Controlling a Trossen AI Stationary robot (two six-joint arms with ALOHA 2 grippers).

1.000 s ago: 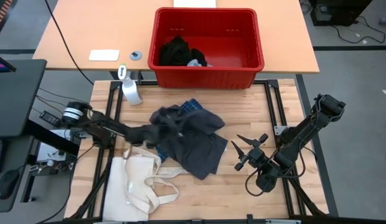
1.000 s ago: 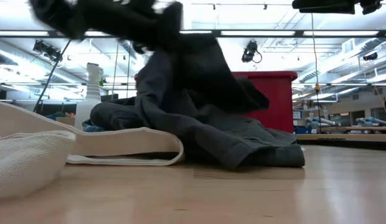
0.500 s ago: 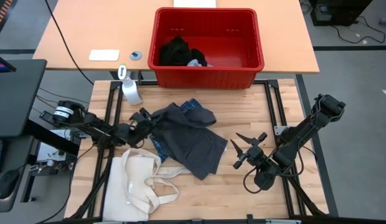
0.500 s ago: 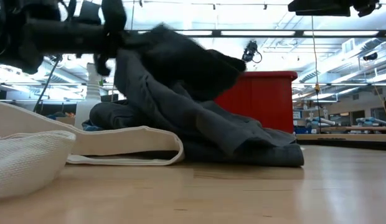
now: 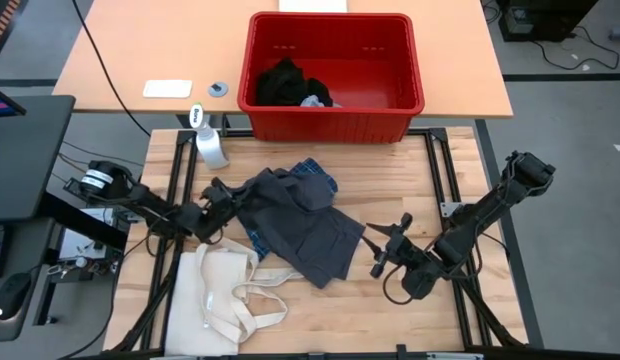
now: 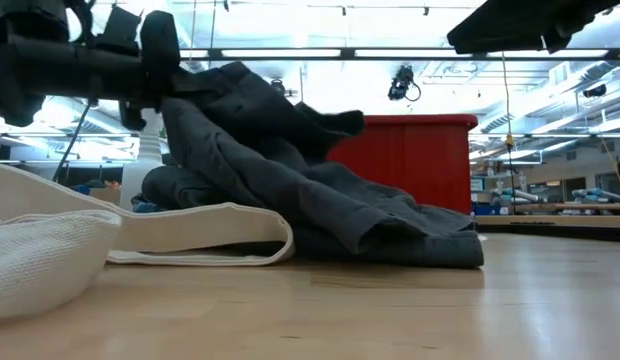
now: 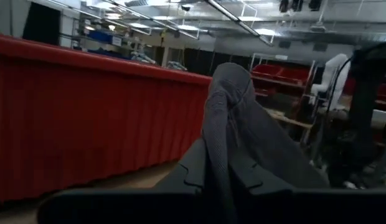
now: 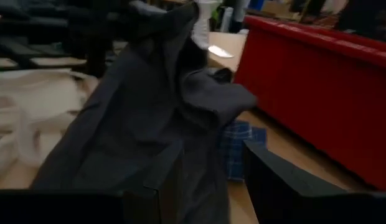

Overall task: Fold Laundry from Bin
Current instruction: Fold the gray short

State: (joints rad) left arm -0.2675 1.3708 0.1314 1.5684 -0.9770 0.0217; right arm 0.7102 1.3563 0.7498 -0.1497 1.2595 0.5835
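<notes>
Plaid shirt [image 5: 315,172] mostly hidden beneath dark grey garment [image 5: 300,225] in clenched left jaws; right jaws parted.

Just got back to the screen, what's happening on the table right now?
The left gripper is shut on an edge of the dark grey garment and holds it up off the table, while the rest drapes over the blue plaid shirt. The right gripper is open, hanging just beside the garment's other edge with nothing in it. The red bin behind holds a black piece. A cream tote bag lies near the left arm, a spray bottle beyond.
</notes>
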